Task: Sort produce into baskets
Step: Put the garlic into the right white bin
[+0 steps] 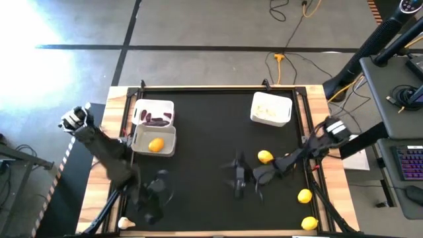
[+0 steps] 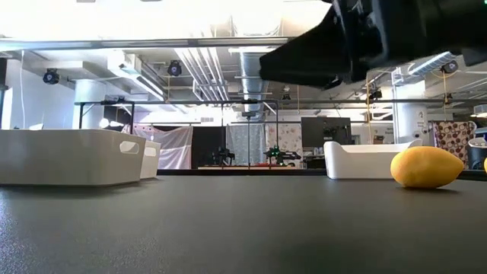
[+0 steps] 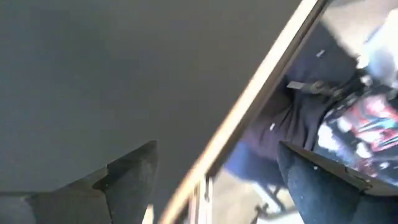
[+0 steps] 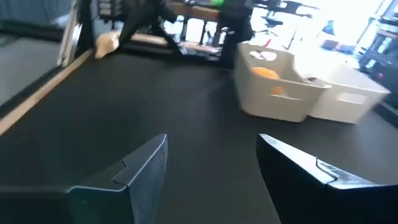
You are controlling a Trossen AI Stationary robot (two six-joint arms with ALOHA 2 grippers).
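On the black mat, two white baskets stand side by side at the left: the far one (image 1: 153, 112) holds dark purple pieces, the near one (image 1: 154, 140) holds a lemon (image 1: 156, 145). A third basket (image 1: 271, 109) at the far right holds white garlic bulbs. Four lemons lie loose on the mat at the right (image 1: 265, 157), (image 1: 304, 196), (image 1: 309, 223). One garlic bulb (image 1: 125, 223) lies at the near left corner. My left gripper (image 1: 155, 195) (image 3: 214, 155) is open over the near left of the mat. My right gripper (image 1: 239, 177) (image 4: 212, 142) is open at mid-table, pointing toward the left baskets.
A wooden rim (image 1: 115, 158) frames the mat. Bare mat lies between the left baskets and the right basket. The low view shows the nearest loose lemon (image 2: 426, 166) on the mat and an arm (image 2: 342, 38) overhead. A desk with a keyboard (image 1: 410, 162) stands right of the table.
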